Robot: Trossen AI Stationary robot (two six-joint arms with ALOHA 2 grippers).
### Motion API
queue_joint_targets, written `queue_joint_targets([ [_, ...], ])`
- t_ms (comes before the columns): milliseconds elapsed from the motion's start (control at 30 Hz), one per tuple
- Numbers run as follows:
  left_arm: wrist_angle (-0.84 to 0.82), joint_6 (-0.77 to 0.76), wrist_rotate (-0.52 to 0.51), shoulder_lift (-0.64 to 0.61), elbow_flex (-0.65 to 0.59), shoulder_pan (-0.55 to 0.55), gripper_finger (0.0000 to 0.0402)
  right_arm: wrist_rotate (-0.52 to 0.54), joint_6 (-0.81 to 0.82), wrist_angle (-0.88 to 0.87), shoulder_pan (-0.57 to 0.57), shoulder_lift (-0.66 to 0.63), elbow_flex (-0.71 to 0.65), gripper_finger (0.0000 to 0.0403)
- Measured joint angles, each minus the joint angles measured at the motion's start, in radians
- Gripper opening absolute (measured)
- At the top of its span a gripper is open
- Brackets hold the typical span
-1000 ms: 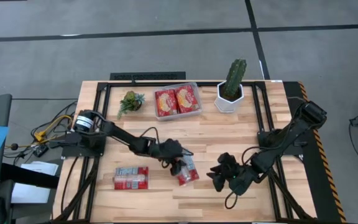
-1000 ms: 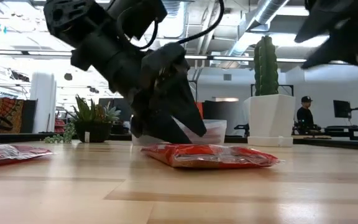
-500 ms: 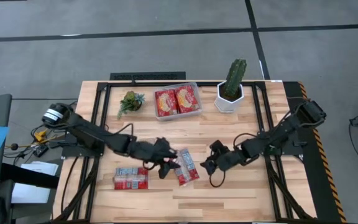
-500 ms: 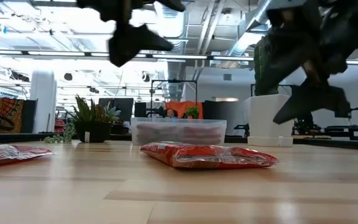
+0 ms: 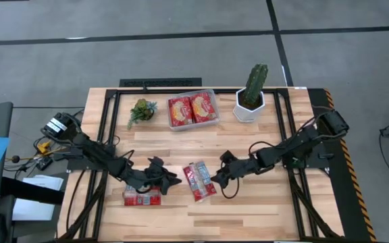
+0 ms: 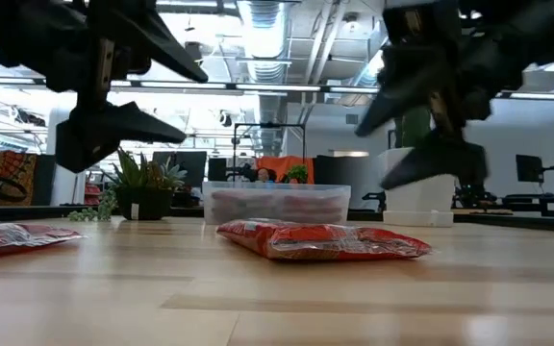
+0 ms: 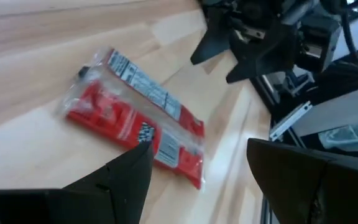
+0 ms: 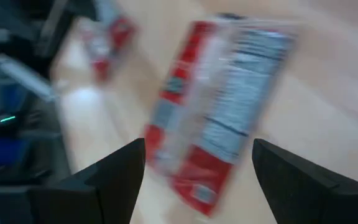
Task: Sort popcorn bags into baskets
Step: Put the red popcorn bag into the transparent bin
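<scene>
The left gripper [image 5: 169, 181], fingers spread apart, hovers beside the flat red popcorn packet [image 5: 141, 197] lying at the table's front left. A red packet with pale panels [image 5: 200, 180] lies mid-table, just beside the right gripper [image 5: 214, 181], fingers also apart. Behind, the clear plastic rectangular tub [image 5: 192, 109] holds two red packets.

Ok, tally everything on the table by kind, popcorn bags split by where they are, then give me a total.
Popcorn bags in the clear tub: 2
Popcorn bags loose on the table: 2, one in the middle, one under the left claw
Clear tubs: 1
Potted cactus: 1
Small leafy plant: 1
Total: 7
</scene>
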Motion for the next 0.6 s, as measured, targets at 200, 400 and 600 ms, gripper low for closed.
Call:
queue_joint_targets([
  [200,0.018,0.033,0.033,0.000,0.019,-0.003,0.0249,-0.151,-0.143,0.276,-0.042,0.008,-0.013,0.0317],
  [400,0.028,0.022,0.047,-0.001,0.004,-0.004,0.0249,-0.206,-0.069,0.631,-0.083,0.000,-0.184,0.0317],
  [600,0.022,0.018,0.031,-0.001,0.003,-0.005,0.0249,-0.142,0.063,0.533,-0.087,0.002,-0.248,0.0317],
])
